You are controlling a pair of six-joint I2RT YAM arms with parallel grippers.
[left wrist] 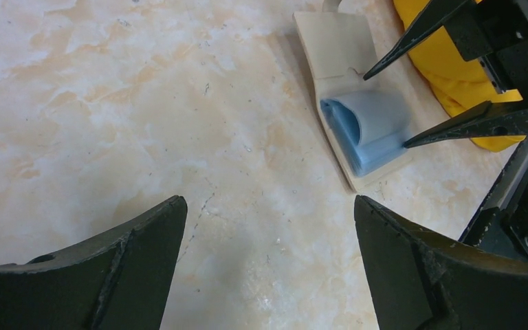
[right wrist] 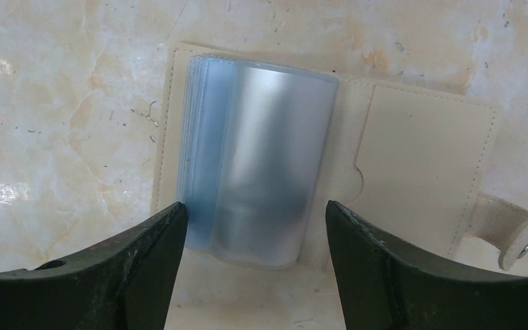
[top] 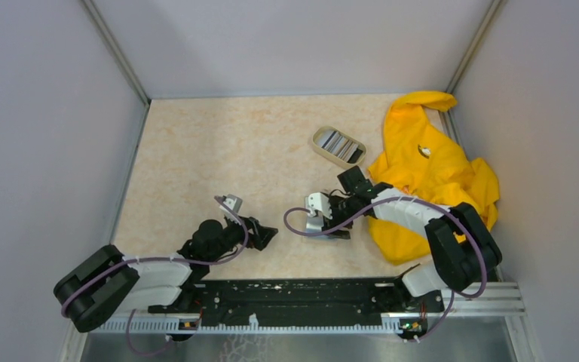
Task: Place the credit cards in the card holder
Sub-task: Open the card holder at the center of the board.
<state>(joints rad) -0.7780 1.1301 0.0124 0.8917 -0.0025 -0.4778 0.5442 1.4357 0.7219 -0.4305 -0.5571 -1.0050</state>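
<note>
Your left pincer (left wrist: 268, 206) and right pincer (right wrist: 254, 220) are spread and empty, the right just over the open card holder (right wrist: 412, 158) on the bench (top: 196, 151), the credit cards (top: 341, 146) off in the dish (top: 318, 140); closing now could crumple the holder's sleeves (right wrist: 261, 137).

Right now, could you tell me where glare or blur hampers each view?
Right wrist: the card holder's blue sleeves look hazy with soft glare, and the near jaws are blurred. Left wrist: the table is sharp, jaws dark. Top external: evenly lit, but the credit cards are tiny.
</note>
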